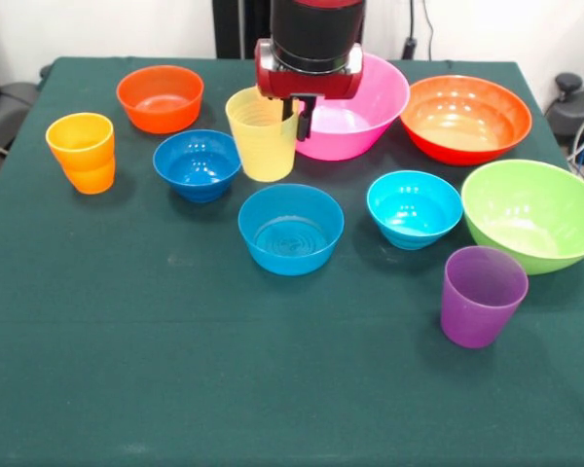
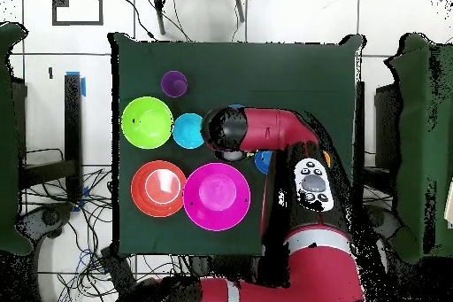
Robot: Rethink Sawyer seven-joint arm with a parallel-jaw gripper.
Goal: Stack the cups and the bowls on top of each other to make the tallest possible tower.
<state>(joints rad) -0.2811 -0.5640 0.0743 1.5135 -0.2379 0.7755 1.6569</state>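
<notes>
**Yellow first, tower not yet begun**

Pale yellow translucent plastic: the yellow cup [image 1: 262, 141], upright toward the far side of the table [image 1: 175, 389], just beside the dark blue bowl [image 1: 197, 163] on one side and the pink bowl [image 1: 365, 107] on the other. At its right rim, the gripper [image 1: 302, 115], down at rim level. The jaws are nearly closed, astride the cup's wall. Cannot tell whether the cup is gripped or merely approached.

Nearer the camera, in front of the cup, the mid-blue bowl [image 1: 290, 229], empty and alone; a likely base. Beside that, the cyan bowl [image 1: 414, 207], then the lime green bowl [image 1: 532, 214] and the purple cup [image 1: 482, 295]. Farther out, the large orange-red bowl [image 1: 464, 117] next to the pink one, the small orange-red bowl [image 1: 160, 97] and the orange cup [image 1: 81, 153] at the opposite edge.

Nothing stacked so far: every piece single, mouth up. By that reckoning, barely started; all of the stacking left to do.
</notes>
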